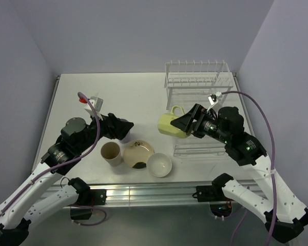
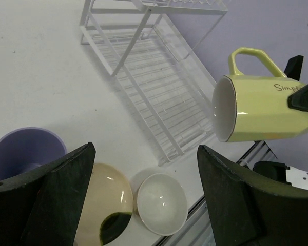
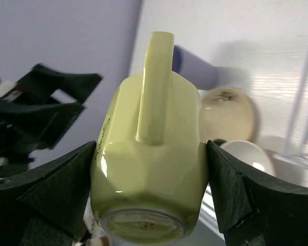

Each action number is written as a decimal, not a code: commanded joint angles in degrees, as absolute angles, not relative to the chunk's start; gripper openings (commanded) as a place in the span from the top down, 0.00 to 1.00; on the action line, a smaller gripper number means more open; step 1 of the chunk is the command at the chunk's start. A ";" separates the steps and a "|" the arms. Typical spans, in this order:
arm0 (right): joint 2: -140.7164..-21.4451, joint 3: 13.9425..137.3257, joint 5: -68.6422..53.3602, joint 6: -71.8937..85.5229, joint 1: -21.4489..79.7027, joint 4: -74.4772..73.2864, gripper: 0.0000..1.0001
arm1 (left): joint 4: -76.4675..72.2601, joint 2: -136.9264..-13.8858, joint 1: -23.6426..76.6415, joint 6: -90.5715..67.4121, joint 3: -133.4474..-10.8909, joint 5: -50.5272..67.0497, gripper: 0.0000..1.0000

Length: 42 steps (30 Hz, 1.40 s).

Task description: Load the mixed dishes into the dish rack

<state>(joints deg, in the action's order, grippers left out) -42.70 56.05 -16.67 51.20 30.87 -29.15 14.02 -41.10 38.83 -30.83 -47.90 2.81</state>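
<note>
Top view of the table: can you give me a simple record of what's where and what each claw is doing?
Right gripper: gripping the yellow-green mug, lifted on its side beside the dish rack
Left gripper: open, holding nothing, near the lavender tumbler
Standing on table: tan tumbler, cream plate, white bowl, lavender tumbler
Dish rack: no dishes in it
</note>
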 commanded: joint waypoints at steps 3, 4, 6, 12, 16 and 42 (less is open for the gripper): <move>-45.26 64.77 -8.18 44.30 28.66 -36.89 1.00 | 16.35 -41.04 38.67 -30.23 -50.28 0.35 0.13; -46.74 65.65 -7.30 43.60 28.04 -38.04 1.00 | 16.26 -41.39 38.67 -30.23 -50.10 0.96 0.13; -48.33 68.98 -3.28 41.23 27.60 -42.25 1.00 | 16.70 -42.10 38.76 -30.15 -50.27 1.40 0.13; -53.26 74.00 1.39 37.36 24.35 -48.77 1.00 | 16.00 -42.36 38.67 -30.59 -49.31 3.34 0.14; -55.28 73.22 -2.18 35.77 20.57 -48.96 1.00 | 15.29 -41.75 38.67 -30.76 -48.25 4.39 0.14; -71.71 66.09 -3.78 37.71 15.38 -37.53 1.00 | 13.36 -39.90 38.67 -33.57 -44.21 9.58 0.15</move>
<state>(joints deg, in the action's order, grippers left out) -71.66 64.88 -5.02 36.88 15.70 -44.12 16.49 -40.64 38.83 -32.71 -44.71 8.03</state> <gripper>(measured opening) 0.876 0.852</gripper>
